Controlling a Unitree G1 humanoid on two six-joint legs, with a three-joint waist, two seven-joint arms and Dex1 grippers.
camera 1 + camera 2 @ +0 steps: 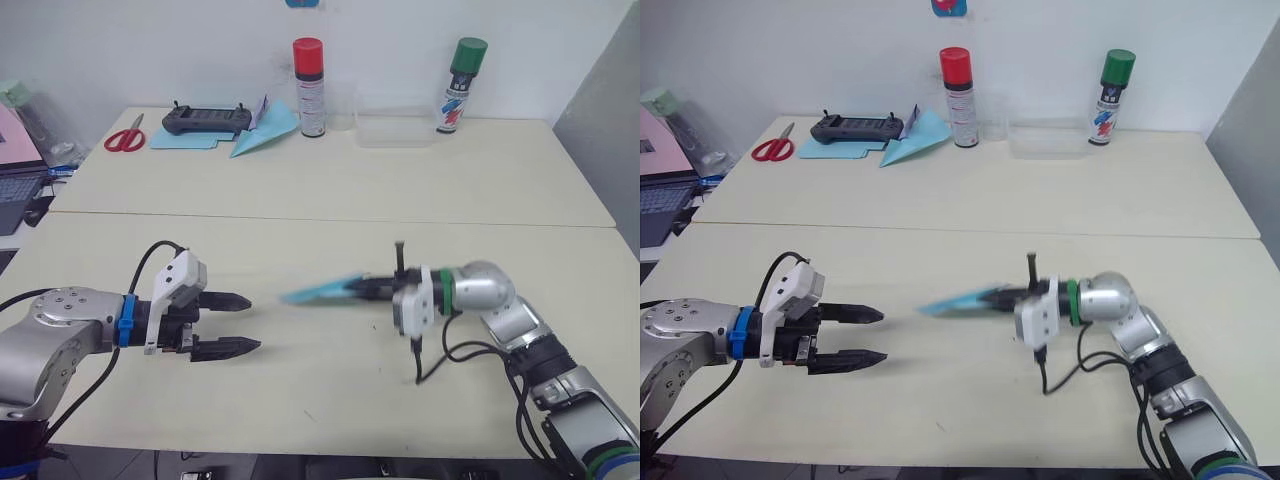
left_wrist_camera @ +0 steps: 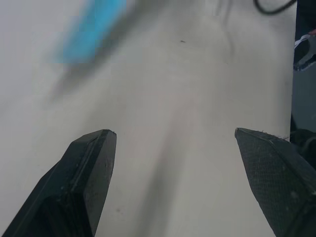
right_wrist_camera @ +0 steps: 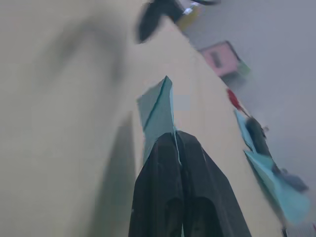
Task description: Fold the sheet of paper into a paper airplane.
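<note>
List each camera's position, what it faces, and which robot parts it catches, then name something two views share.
Left eye, right eye: head stereo pair, looking down over the table; both arms show.
Left wrist: faces the tabletop between the open left gripper.
Right wrist: looks along the right gripper, shut on the paper airplane.
Shared: the airplane appears in every view.

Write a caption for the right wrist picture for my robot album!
Right gripper pinches the light-blue paper airplane above the table.
</note>
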